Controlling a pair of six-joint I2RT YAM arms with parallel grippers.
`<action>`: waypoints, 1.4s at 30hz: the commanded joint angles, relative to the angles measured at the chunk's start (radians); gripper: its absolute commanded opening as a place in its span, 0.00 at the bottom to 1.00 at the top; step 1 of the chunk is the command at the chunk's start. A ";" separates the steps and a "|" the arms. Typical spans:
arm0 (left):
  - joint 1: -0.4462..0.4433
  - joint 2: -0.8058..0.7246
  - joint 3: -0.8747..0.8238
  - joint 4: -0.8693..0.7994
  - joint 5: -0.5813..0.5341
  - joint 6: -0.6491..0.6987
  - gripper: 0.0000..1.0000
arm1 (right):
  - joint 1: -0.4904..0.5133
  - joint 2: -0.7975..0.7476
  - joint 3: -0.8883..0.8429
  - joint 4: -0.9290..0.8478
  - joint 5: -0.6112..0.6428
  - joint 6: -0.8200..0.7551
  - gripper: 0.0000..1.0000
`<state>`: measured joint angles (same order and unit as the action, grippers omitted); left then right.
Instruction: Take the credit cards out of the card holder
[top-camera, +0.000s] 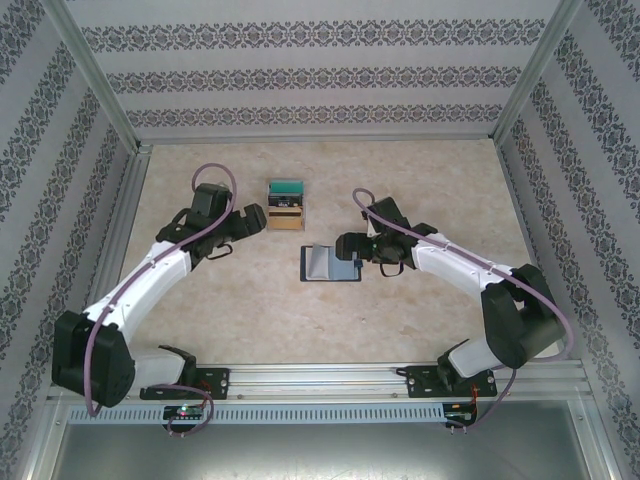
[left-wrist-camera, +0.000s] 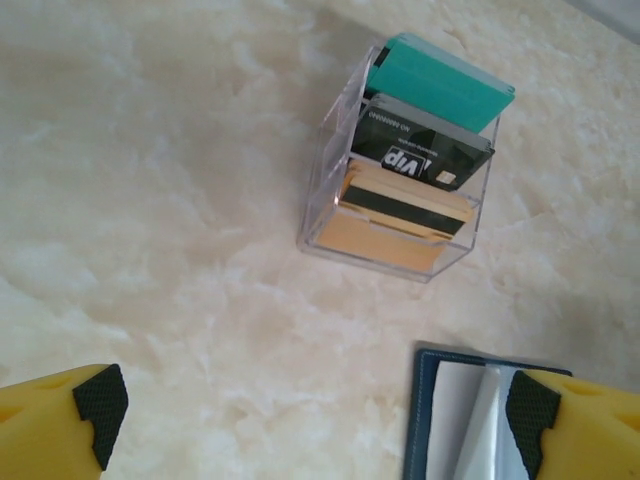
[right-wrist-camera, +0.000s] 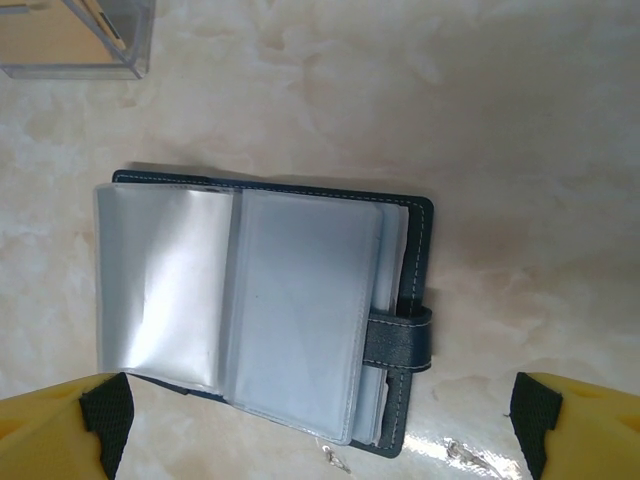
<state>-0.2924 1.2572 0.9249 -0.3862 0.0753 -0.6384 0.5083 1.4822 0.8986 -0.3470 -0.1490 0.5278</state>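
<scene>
Edges: the table (top-camera: 200, 300) is walled by patterned panels on the left, the right and the far side, and a metal rail (top-camera: 330, 380) runs along the near edge.
Open room: bare marbled surface lies to the left, to the right and on the near side of the two things in the middle.
Card holder: the card holder (top-camera: 330, 263) lies spread open and flat near the table's centre, its clear sleeves (right-wrist-camera: 250, 300) facing up and its snap tab (right-wrist-camera: 400, 338) sticking out at one edge.
Credit cards: the credit cards (left-wrist-camera: 420, 150), teal, black and gold, stand upright in a clear box (top-camera: 287, 205) just beyond the holder.
Right gripper: the right gripper (top-camera: 345, 245) hovers over the holder's right edge, fingers spread wide and gripping nothing. It does not touch the holder.
Left gripper: the left gripper (top-camera: 258, 217) sits just left of the box, jaws fully apart and empty, the holder's corner near one finger.
Arms: both reach forward and bend inward toward the centre.
</scene>
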 joint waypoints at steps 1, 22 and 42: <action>0.001 -0.025 -0.066 0.074 0.084 -0.091 0.96 | 0.014 0.022 -0.018 0.015 0.025 0.012 0.98; -0.280 0.485 0.059 0.293 0.385 -0.239 0.28 | 0.030 0.126 -0.035 0.046 -0.018 0.005 0.30; -0.311 0.466 0.180 0.098 0.281 -0.125 0.47 | 0.011 0.092 -0.006 0.015 -0.003 0.000 0.40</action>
<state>-0.6197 1.8057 1.0782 -0.1802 0.4606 -0.8146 0.5270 1.6108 0.8738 -0.3092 -0.1650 0.5316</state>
